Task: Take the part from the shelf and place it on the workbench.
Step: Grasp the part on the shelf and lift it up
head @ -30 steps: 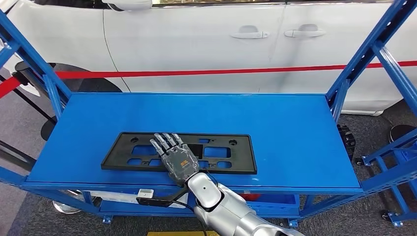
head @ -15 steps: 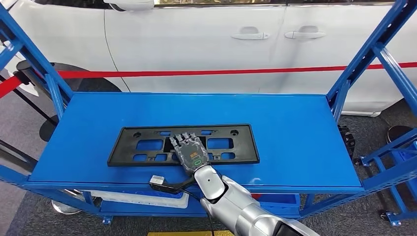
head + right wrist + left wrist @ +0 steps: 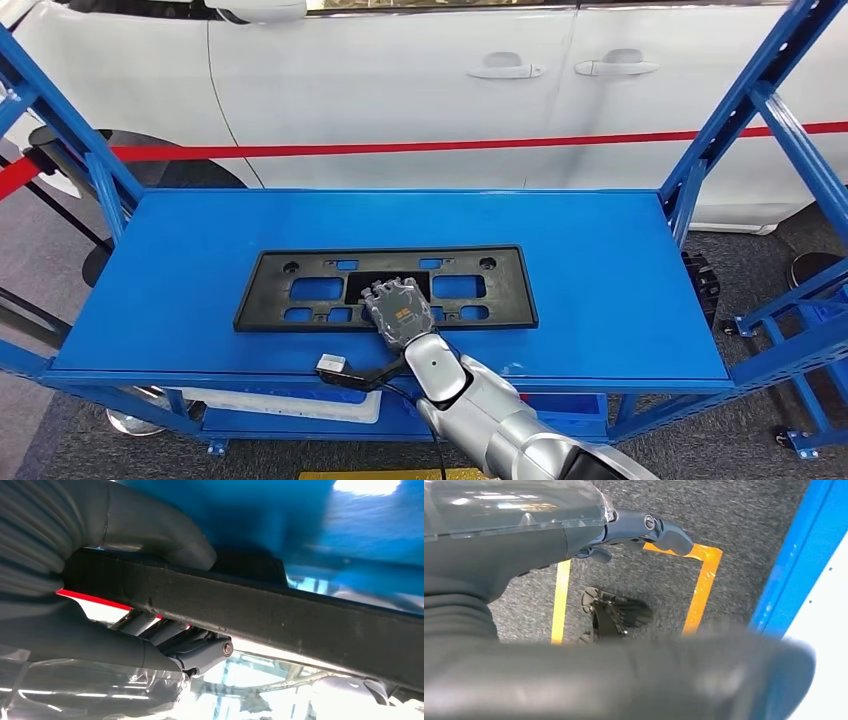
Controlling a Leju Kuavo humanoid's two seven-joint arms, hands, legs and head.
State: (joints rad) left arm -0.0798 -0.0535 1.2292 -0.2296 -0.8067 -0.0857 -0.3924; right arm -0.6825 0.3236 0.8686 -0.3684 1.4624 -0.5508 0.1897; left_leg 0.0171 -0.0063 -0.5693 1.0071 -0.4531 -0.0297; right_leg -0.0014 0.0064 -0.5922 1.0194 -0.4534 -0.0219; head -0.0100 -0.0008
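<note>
1. On the blue shelf (image 3: 600,260) beside a white car (image 3: 400,80), the robot's right hand (image 3: 398,310) grips the black part (image 3: 310,290) at its near edge, thumb on one face and fingers on the other.
2. Held at mid-length, the long frame would likely stay balanced when lifted.
3. Its left hand (image 3: 644,527) hangs over the floor, apparently holding nothing; fingers too hidden to judge.
</note>
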